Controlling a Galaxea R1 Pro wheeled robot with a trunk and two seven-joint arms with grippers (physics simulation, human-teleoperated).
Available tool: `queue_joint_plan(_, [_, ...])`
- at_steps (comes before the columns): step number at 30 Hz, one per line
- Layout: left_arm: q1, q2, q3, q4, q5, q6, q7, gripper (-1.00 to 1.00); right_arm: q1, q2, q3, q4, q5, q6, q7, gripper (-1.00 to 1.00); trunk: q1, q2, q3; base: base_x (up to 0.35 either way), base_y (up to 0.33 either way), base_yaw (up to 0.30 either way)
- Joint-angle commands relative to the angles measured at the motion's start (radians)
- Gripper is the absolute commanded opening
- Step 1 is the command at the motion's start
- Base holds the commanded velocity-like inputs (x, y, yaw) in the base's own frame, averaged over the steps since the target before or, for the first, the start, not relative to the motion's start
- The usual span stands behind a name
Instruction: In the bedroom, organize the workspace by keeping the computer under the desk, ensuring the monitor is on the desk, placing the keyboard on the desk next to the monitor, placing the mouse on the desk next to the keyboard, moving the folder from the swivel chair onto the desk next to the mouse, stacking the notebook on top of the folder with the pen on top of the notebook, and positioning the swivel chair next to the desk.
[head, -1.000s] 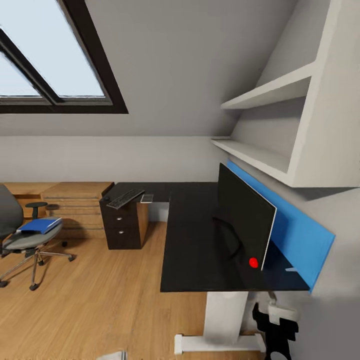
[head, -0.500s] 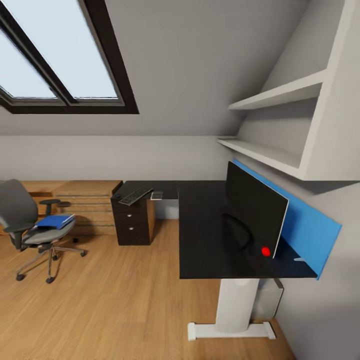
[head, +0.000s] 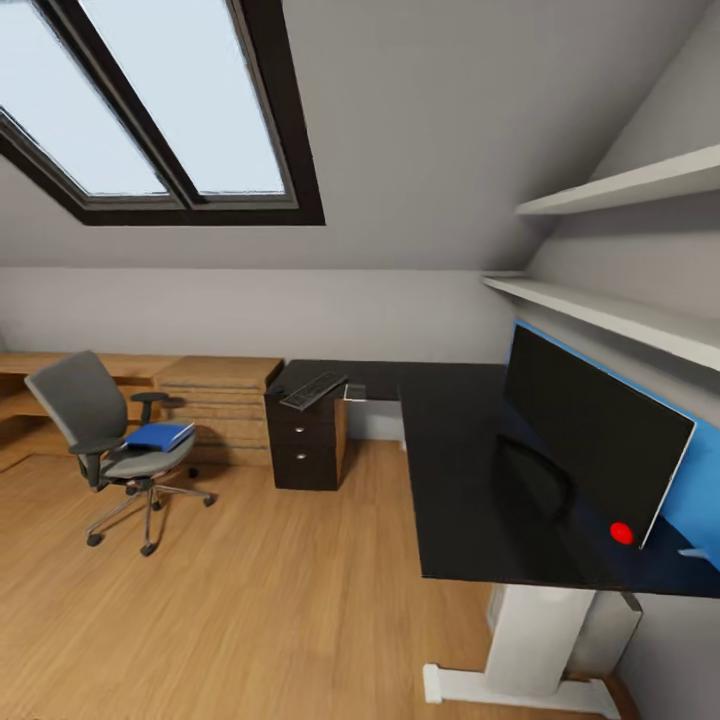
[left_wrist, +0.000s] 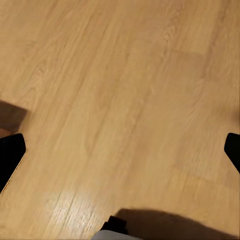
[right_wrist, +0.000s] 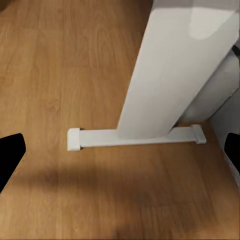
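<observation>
The black L-shaped desk (head: 470, 480) fills the right side of the head view, and the monitor (head: 590, 430) stands on its near wing. The keyboard (head: 313, 390) lies on the far wing above the drawer unit (head: 305, 440), with the small grey notebook (head: 355, 391) beside it. The blue folder (head: 160, 436) rests on the seat of the swivel chair (head: 100, 420), which stands apart at the left. The grey computer (head: 605, 630) sits under the desk behind its white leg (right_wrist: 165, 85). My left gripper (left_wrist: 120, 155) is open over bare floor. My right gripper (right_wrist: 120, 150) is open, facing the desk's foot.
A light wooden chest (head: 225, 400) stands against the far wall between chair and desk. White wall shelves (head: 620, 190) hang over the desk, and a blue panel (head: 705, 470) backs the monitor. Wooden floor (head: 260, 600) stretches between me and the chair.
The whole head view has swung left and pulled back, so desk and monitor sit further right and the chair shows in full. The black arm part at the lower right has left the picture.
</observation>
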Motion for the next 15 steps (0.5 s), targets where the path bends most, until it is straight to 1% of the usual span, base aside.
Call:
queue_joint_plan(1, [0.0, 0.001, -0.005, 0.004, 0.01, -0.006, 0.005, 1.0, -0.001, 0.001, 0.002, 0.0, 0.006, 0.0, -0.008, 1.0, 0.001, -0.001, -0.002, 0.285, 0.219, 0.141])
queue_joint_plan(5, [-0.001, 0.0, -0.005, 0.011, 0.009, -0.006, 0.005, 1.0, -0.001, 0.004, 0.005, 0.001, 0.007, 0.0, -0.007, 1.0, 0.001, -0.001, -0.004, 0.292, 0.21, 0.064])
queue_joint_plan(8, [0.0, -0.005, -0.005, 0.013, 0.009, -0.006, 0.005, 1.0, -0.001, 0.004, 0.005, 0.002, 0.007, 0.0, -0.006, 1.0, 0.001, -0.001, -0.004, 0.298, 0.2, 0.012])
queue_joint_plan(15, [0.0, -0.006, -0.005, 0.015, 0.009, -0.006, 0.005, 1.0, -0.001, 0.005, 0.007, 0.002, 0.008, 0.0, -0.006, 1.0, 0.001, -0.001, -0.004, 0.299, 0.2, 0.002])
